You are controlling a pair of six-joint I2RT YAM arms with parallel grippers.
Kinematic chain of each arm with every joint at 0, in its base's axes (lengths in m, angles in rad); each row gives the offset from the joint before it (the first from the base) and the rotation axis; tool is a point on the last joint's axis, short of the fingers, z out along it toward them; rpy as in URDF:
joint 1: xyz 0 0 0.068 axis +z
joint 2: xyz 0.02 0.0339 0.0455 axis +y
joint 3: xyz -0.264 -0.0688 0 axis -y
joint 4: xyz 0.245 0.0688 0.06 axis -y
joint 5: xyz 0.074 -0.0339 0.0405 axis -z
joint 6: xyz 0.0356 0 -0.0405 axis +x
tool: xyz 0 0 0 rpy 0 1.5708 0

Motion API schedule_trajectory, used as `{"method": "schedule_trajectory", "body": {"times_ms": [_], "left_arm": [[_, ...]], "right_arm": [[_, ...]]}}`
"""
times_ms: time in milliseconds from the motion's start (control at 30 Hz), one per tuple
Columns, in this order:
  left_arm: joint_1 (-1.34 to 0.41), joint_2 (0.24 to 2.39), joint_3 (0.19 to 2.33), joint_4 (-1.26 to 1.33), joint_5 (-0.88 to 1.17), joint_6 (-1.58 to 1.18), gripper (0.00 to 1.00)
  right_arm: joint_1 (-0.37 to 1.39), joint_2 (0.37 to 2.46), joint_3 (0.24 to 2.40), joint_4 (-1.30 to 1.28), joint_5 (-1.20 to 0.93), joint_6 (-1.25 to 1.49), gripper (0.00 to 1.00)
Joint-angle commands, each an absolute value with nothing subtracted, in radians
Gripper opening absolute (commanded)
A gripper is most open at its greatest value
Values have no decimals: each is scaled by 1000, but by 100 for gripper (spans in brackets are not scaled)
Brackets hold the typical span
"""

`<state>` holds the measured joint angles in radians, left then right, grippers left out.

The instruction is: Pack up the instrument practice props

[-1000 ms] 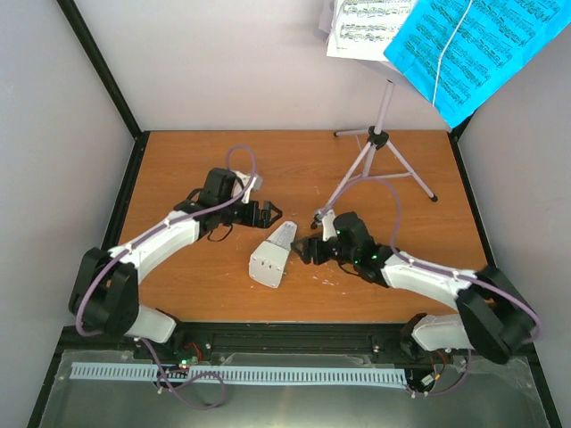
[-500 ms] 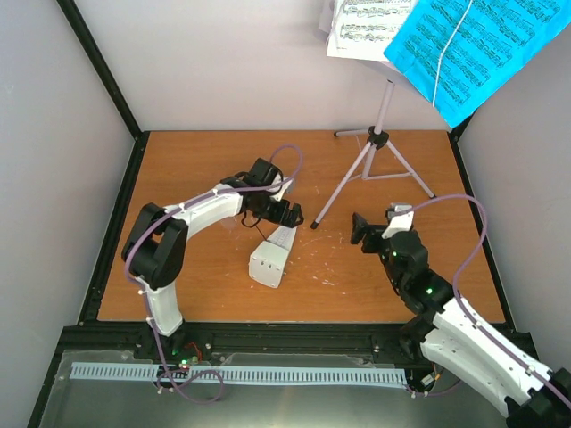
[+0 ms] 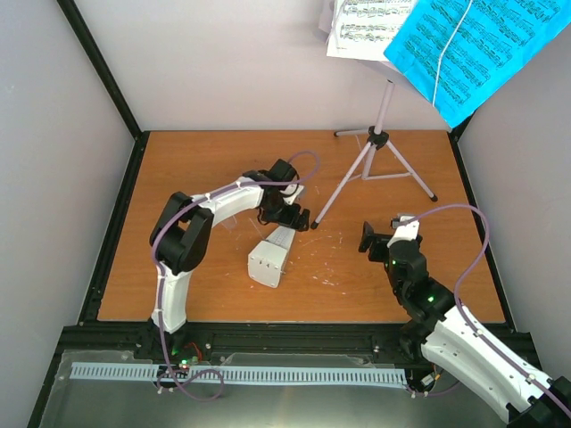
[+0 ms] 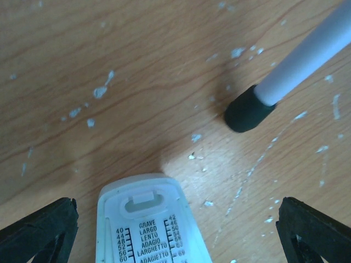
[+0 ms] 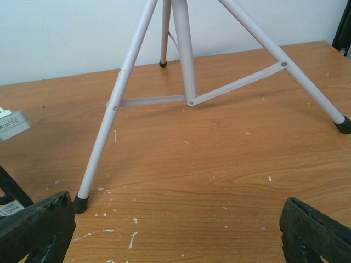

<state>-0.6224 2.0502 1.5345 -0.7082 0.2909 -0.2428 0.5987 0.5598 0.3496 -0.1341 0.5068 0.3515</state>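
**Left gripper spread over the fallen metronome, right gripper spread before the stand**

From the overhead camera I see a brown wooden table (image 3: 196,169) with pale walls around it. The white metronome (image 3: 270,256) lies on its side near the table's centre, its wide base towards 7 o'clock and its narrow top towards 1 o'clock.

The left gripper (image 3: 290,214) sits over that narrow top, at 12 o'clock from the metronome's body. In the left wrist camera its two black fingers (image 4: 38,230) are spread wide at the bottom corners. The metronome (image 4: 151,224) lies between them and touches neither. Its tempo scale faces up, and I can read GRAVE, LARGO, LENTO and ADAGIO. A black rubber foot (image 4: 247,112) of the stand rests on the wood at 1 o'clock from the metronome's tip, near it but not touching.

The lilac tripod music stand (image 3: 375,143) stands upright at 1 o'clock on the table. White sheet-music pages (image 3: 366,27) and a bright-blue page (image 3: 473,45) sit at its top, hiding the tray.

The right gripper (image 3: 375,239) is at 3 o'clock from the metronome, well apart from it. The right wrist camera shows its fingers (image 5: 33,227) spread and holding nothing, facing the stand's legs (image 5: 184,55).
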Motion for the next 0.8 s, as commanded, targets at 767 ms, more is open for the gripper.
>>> {"method": "schedule_trajectory", "body": {"times_ms": [767], "left_arm": [[-730, 2096, 1604, -877, 101, -181, 71]], "right_arm": [[595, 525, 282, -114, 610, 366, 100]]}}
